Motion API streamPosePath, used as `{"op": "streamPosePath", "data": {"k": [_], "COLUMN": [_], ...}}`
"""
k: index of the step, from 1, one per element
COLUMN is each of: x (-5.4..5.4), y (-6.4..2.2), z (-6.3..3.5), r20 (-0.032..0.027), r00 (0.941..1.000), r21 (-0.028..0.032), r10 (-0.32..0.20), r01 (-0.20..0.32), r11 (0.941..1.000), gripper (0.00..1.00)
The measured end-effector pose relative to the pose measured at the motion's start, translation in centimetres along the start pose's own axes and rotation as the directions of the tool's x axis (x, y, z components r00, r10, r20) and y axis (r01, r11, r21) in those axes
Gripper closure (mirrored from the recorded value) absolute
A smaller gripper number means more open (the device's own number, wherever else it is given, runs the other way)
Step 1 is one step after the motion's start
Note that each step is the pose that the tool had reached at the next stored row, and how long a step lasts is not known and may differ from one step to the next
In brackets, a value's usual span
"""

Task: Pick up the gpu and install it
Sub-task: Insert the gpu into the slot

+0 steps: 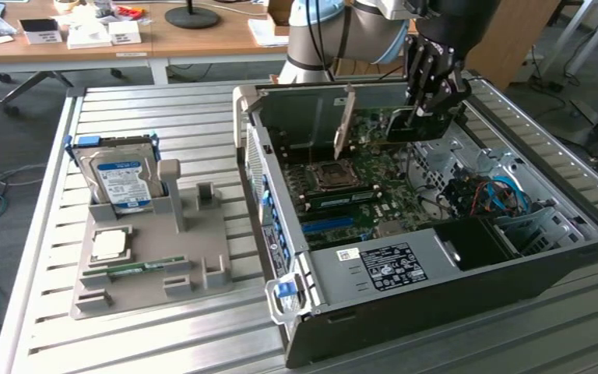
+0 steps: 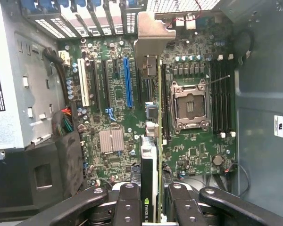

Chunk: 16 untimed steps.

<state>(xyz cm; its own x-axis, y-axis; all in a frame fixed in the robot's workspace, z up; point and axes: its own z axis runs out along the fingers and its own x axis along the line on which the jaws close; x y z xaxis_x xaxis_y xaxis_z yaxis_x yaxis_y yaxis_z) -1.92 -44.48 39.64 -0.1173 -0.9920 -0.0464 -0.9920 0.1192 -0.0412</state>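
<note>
The gpu [image 1: 382,123] is a green card with a long silvery bracket at one end. It hangs upright inside the open computer case [image 1: 434,312], just above the motherboard [image 1: 382,167]. My gripper [image 1: 429,105] is shut on its upper edge. In the wrist view the gpu [image 2: 154,141] appears edge-on between my fingers [image 2: 129,205], with my gripper [image 2: 154,209] clamped on it. Its bracket [image 2: 151,33] points toward the case's rear slot openings. The card lies between the blue slot [image 2: 128,80] and the empty CPU socket [image 2: 191,106].
At the exterior view's left a grey holder [image 1: 174,273] carries a blue-labelled hard drive [image 1: 122,179], a CPU chip [image 1: 109,245] and a RAM stick [image 1: 138,267]. The case walls, a power supply [image 1: 382,265] and loose cables [image 1: 491,195] hem in the motherboard.
</note>
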Motion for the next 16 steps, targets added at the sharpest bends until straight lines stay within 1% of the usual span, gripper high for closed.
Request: {"op": "streamPosePath", "data": {"k": [5,16], "x": [0.01,0.02], "y": [0.03,0.04], "z": [0.27,0.46], "r20": [0.0,-0.0002], "r00": [1.0,1.0], "r21": [0.0,-0.0001], "r10": [0.0,0.0], "r01": [0.0,0.0], "r11": [1.0,1.0], "gripper": [0.73,0.73]}}
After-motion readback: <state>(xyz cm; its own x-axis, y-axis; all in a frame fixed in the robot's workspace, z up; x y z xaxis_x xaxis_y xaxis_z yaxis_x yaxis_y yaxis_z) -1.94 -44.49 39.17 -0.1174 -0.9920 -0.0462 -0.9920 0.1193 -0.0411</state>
